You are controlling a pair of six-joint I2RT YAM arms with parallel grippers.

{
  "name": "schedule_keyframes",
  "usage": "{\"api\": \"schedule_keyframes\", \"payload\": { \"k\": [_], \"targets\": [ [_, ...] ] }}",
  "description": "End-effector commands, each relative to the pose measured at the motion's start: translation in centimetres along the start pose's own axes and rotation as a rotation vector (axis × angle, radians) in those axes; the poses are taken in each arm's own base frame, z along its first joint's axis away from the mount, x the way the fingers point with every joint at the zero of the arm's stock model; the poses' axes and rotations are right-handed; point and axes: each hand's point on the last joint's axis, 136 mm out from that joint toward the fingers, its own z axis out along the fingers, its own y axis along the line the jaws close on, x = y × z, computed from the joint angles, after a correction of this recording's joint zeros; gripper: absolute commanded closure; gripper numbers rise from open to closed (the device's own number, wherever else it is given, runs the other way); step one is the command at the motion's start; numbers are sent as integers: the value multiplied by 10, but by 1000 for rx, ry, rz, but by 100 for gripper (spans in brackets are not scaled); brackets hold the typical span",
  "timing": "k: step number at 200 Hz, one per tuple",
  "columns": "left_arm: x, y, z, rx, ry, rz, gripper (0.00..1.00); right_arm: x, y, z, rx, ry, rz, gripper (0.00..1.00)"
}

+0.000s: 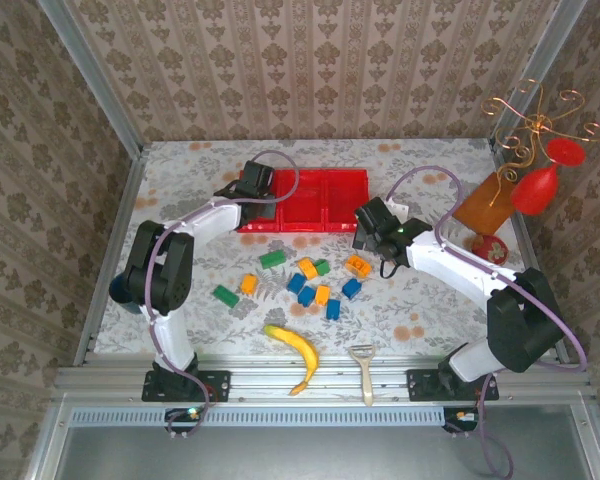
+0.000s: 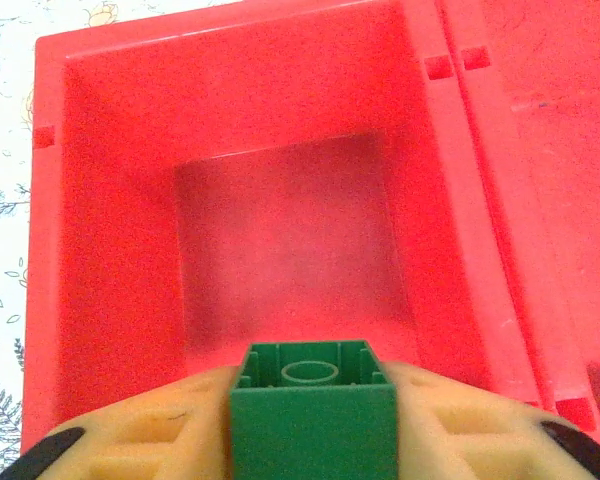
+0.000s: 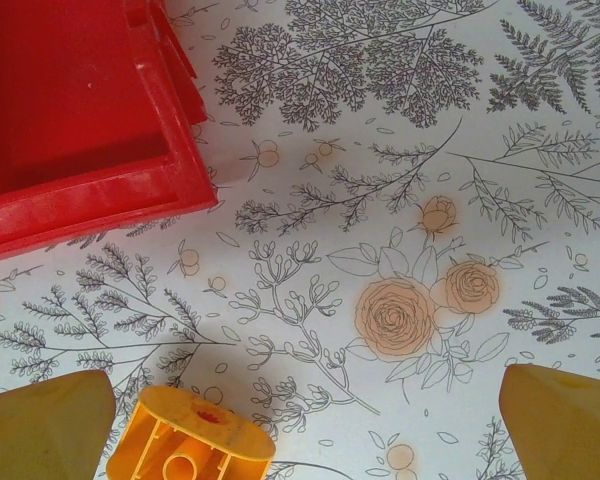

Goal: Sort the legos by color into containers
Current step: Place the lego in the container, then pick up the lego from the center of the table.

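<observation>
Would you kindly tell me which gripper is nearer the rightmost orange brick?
Right. The right gripper is open beside that orange brick; the left gripper holds a green brick over the red tray.

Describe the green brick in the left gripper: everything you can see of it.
The green brick is a small, smooth plastic block. One plain side faces the wrist camera, and the face beyond it is rimmed, with a ring inside. It sits straight between the left gripper's tan fingers, touching both, above the bare floor of one compartment of the red tray.

Left hand [image 1: 260,195] reaches far forward, fingers clamped; right hand [image 3: 305,425] hovers low, fingers spread wide.
</observation>
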Motion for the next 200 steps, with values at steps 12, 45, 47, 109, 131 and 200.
{"api": "schedule_keyframes", "payload": {
  "k": [12,45,47,109,131,200],
  "targets": [
    [-8,5,-8,-27,-10,4,53,-5,-9,-10,27,-41,15,0],
    [-10,8,-19,-31,-24,-17,46,-7,-9,-12,24,-49,15,0],
    [-10,8,-20,-30,-27,-20,46,-7,-9,-11,25,-49,14,0],
    [-4,15,-70,13,-95,-65,37,-12,-12,-16,31,-75,21,0],
    [9,17,-85,37,-115,-86,31,-14,-13,-17,34,-80,27,0],
    [67,13,-109,108,-126,-62,0,-10,-20,-17,64,-72,50,0]
  ]
}}
